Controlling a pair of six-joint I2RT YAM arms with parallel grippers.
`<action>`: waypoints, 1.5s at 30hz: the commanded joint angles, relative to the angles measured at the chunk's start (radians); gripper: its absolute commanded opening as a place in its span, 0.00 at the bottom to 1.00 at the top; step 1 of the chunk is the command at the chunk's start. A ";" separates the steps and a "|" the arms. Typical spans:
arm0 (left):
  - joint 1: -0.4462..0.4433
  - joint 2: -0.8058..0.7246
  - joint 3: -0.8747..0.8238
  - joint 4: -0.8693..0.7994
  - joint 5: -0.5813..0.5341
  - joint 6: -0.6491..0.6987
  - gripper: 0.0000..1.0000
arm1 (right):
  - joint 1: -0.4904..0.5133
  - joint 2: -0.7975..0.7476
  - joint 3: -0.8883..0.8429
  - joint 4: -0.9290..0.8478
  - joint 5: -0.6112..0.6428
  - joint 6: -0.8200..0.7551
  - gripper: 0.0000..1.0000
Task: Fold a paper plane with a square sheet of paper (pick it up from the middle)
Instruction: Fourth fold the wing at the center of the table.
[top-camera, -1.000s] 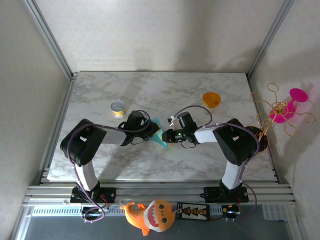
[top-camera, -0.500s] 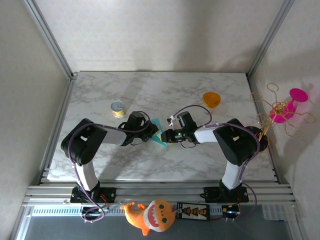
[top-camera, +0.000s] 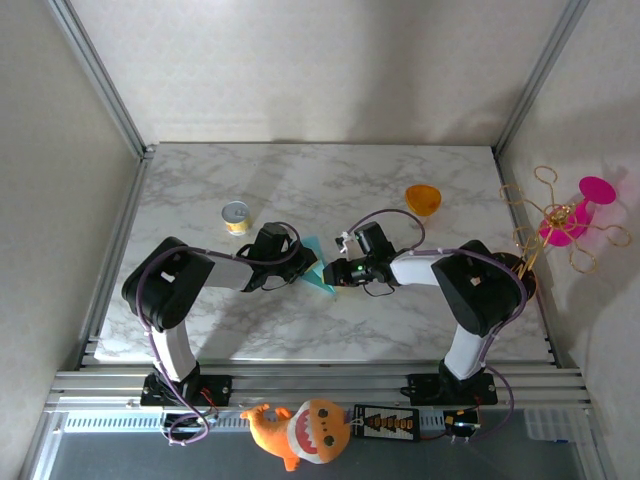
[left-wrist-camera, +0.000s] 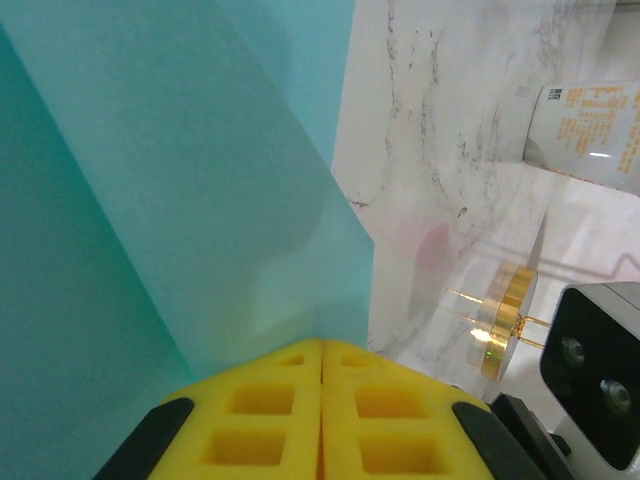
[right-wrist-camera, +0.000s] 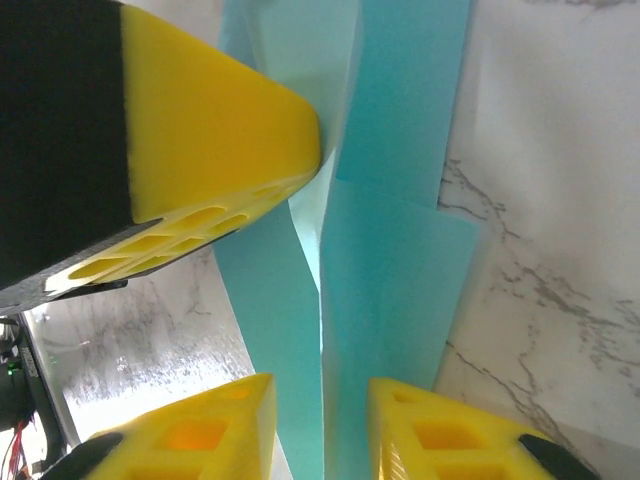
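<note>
Left claw (top-camera: 303, 268) and right claw (top-camera: 333, 272) sit nose to nose at mid-table from overhead, with the paper (top-camera: 322, 284) poking out between them as a small teal wedge; how either claw's jaws stand is too small to read here, and part of the paper is hidden under the wrists; both arms reach inward, forearms low, elbows out to the sides; yellow can (top-camera: 237, 216) just beyond the left arm, orange cup (top-camera: 423, 199) well apart at the far right.

Over to the left wrist camera: left claw (left-wrist-camera: 322, 352) has its yellow pads pressed flat together, pinching the paper (left-wrist-camera: 180, 200), which runs off the top and left edges; marble table (left-wrist-camera: 440, 150) shows beside it.

Right wrist camera now: right claw (right-wrist-camera: 320, 395) stands parted, one pad on each side of the paper's (right-wrist-camera: 400, 250) upright fold; whether they touch it is unclear; the left claw's pad (right-wrist-camera: 210, 130) meets the fold higher up, its body cut off by the frame.
</note>
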 joint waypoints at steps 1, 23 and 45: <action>-0.001 -0.010 0.003 0.005 0.012 0.000 0.08 | 0.000 -0.040 0.031 -0.040 0.006 -0.009 0.31; -0.003 -0.028 -0.018 0.006 0.013 -0.008 0.09 | 0.001 0.033 0.047 -0.024 -0.022 -0.023 0.19; -0.001 -0.034 -0.027 0.002 0.007 -0.011 0.10 | 0.001 0.033 0.062 -0.074 -0.016 -0.048 0.19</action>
